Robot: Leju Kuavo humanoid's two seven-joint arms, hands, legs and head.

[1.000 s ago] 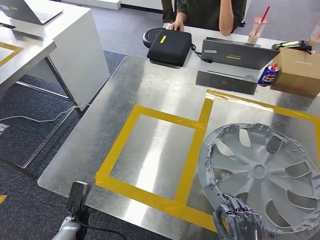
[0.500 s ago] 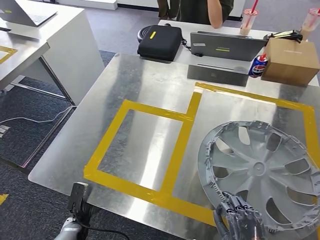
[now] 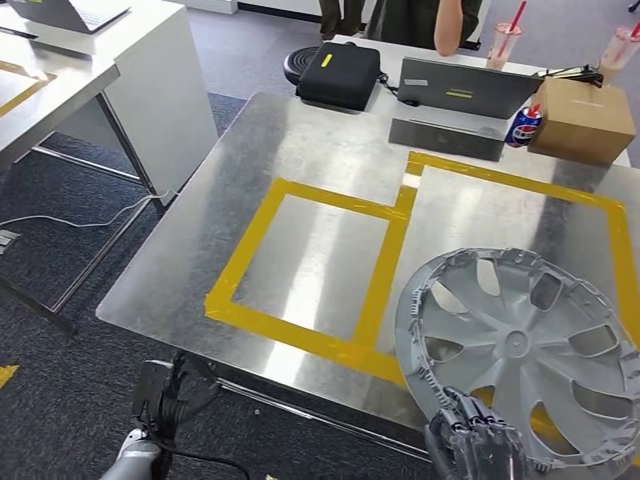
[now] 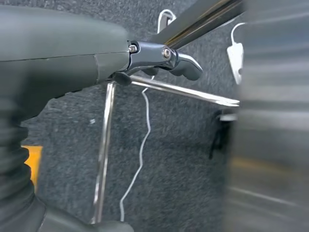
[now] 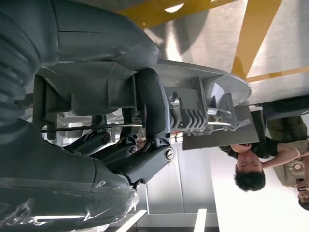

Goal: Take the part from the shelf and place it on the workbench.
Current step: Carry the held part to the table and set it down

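- The right hand is seen at the lower edge of the head view, its dark fingers wrapped over the near rim of the wheel cover, which is held in that grip; in the right wrist view the rim's clips are seen pressed between the fingers and the thick thumb.
- The left hand is seen low beside the workbench, over carpet; whether its fingers are spread or curled cannot be told from the blurred left wrist view, and nothing is seen held in it.
- The workbench, a large sheet-metal table, is marked with yellow tape forming two adjoining rectangles.
- The wheel cover, a grey plastic hubcap with spokes, is held over the right-hand taped rectangle at the near right of the workbench, its near edge overhanging the table's front edge.
- An open laptop and a black zipped case are seen on the far table.
- A cardboard box is seen beside a soda can.
- A person is seen behind the far table.
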